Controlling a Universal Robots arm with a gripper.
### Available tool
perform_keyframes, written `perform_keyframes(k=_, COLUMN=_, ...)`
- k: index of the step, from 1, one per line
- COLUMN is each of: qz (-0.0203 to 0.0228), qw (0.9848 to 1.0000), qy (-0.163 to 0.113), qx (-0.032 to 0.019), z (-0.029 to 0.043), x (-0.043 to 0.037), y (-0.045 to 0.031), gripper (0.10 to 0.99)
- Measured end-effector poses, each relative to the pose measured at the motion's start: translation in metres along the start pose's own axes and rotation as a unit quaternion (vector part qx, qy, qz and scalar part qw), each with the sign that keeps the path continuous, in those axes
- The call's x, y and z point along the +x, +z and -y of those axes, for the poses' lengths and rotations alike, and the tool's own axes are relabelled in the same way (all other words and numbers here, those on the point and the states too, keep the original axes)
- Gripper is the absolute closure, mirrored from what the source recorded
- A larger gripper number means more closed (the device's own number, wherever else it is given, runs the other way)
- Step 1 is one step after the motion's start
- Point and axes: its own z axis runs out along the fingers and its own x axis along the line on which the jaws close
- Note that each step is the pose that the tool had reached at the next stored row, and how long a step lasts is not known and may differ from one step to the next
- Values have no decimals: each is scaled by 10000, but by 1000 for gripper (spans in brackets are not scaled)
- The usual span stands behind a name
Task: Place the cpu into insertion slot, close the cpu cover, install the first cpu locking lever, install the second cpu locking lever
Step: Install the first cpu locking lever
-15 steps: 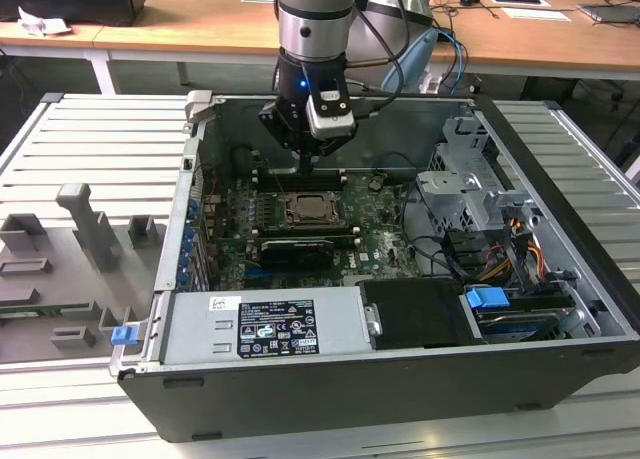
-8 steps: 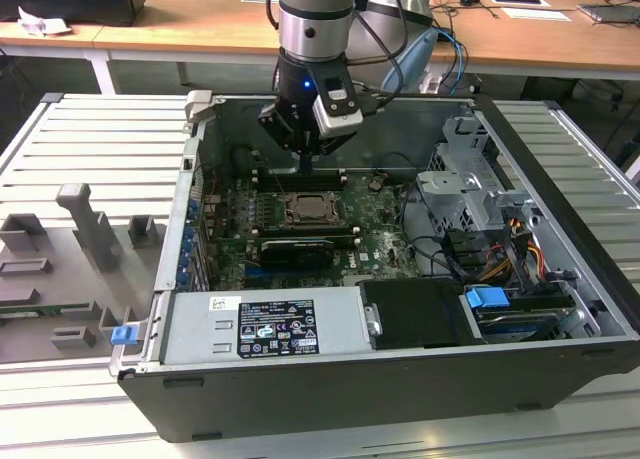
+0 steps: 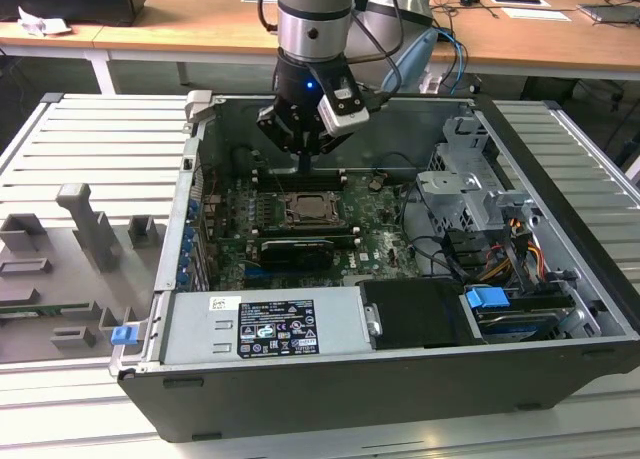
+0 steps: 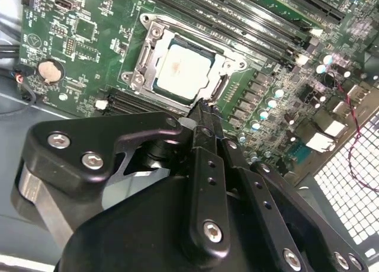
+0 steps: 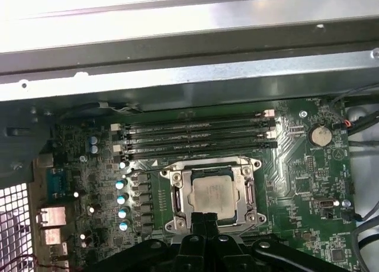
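Observation:
The cpu (image 4: 180, 70) (image 5: 212, 193) lies flat in the insertion slot (image 3: 308, 211), its pale silver top showing. The cpu cover (image 4: 155, 38) (image 5: 177, 196) lies flat as a silver frame around the chip. Thin metal levers run along the socket's sides; whether they are latched I cannot tell. My gripper (image 3: 303, 162) (image 4: 202, 111) (image 5: 205, 217) hangs just above the socket's edge, on the side toward the case's back wall in the exterior view. Its black fingers (image 4: 208, 159) are pressed together, shut on nothing.
Long black memory slots (image 5: 198, 136) lie beside the socket. A black card (image 3: 292, 249) sits on its near side. A power supply (image 3: 265, 324), a drive cage (image 3: 470, 189) and cables (image 3: 520, 244) crowd the case. Grey fixtures (image 3: 90, 229) stand outside at the exterior view's left.

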Motion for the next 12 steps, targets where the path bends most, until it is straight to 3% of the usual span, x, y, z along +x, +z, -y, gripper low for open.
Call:
perform_keyframes(k=6, qz=-2, qw=10000, qy=-43, qx=1, z=4, x=37, y=8, gripper=980)
perform_keyframes(k=12, qz=-11, qw=9990, qy=-443, qx=1, z=5, x=46, y=14, gripper=980)
